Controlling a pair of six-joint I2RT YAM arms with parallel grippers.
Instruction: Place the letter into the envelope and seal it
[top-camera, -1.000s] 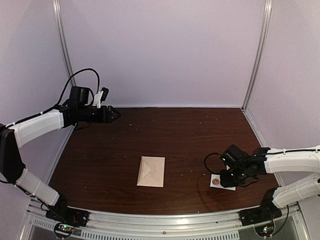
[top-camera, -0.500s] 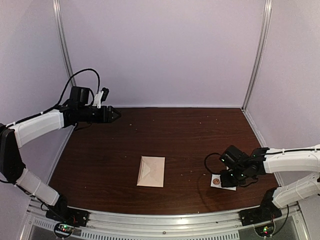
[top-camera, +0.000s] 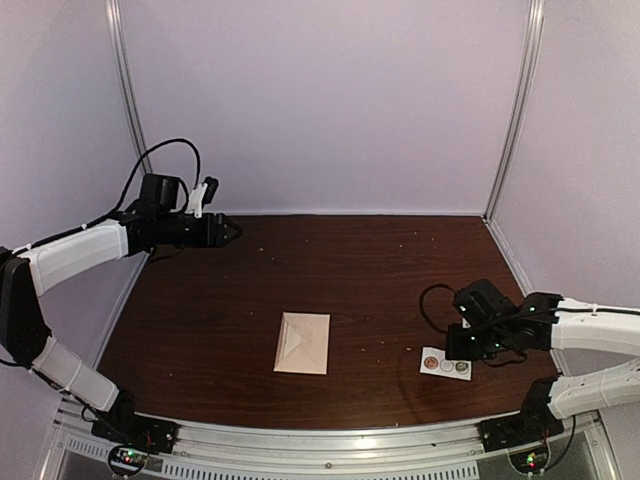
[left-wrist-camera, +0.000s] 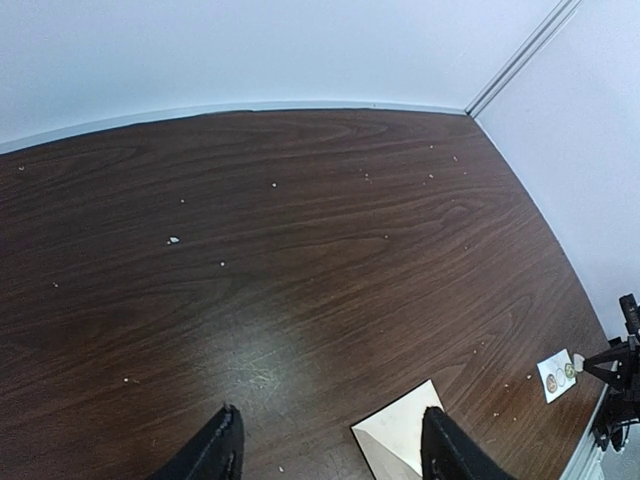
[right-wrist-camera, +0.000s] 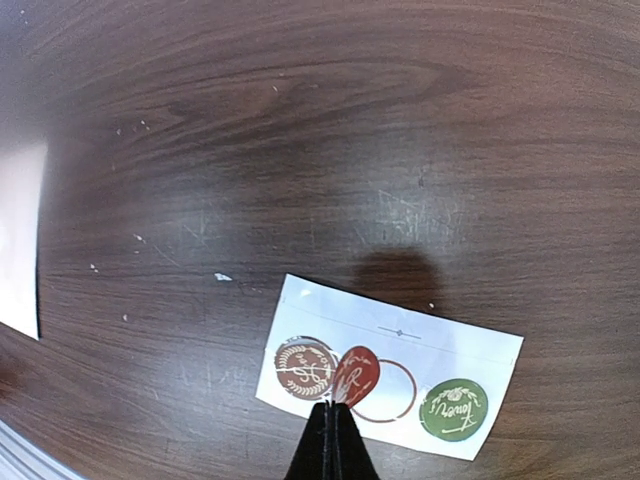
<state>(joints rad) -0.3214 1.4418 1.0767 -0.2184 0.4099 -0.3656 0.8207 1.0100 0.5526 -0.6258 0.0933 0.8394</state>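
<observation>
The pale tan envelope (top-camera: 303, 343) lies flat at the table's middle front, its triangular flap folded down. Its corner shows in the left wrist view (left-wrist-camera: 405, 430), and its edge shows in the right wrist view (right-wrist-camera: 20, 240). No separate letter sheet is in view. My right gripper (top-camera: 455, 345) hovers just above the white sticker strip (top-camera: 446, 365). It is shut (right-wrist-camera: 332, 408) on a red round sticker (right-wrist-camera: 356, 375), which is peeled up from its empty ring. My left gripper (top-camera: 228, 230) is open and empty, raised at the far left back (left-wrist-camera: 330, 440).
On the strip (right-wrist-camera: 400, 330) a brown sticker (right-wrist-camera: 305, 367) and a green sticker (right-wrist-camera: 453, 409) remain stuck. Purple walls enclose the table on three sides. The metal rail (top-camera: 320, 445) runs along the front edge.
My right gripper has lifted and drawn back to the right, uncovering the strip, with the red sticker pinched in it. The left arm has not moved.
</observation>
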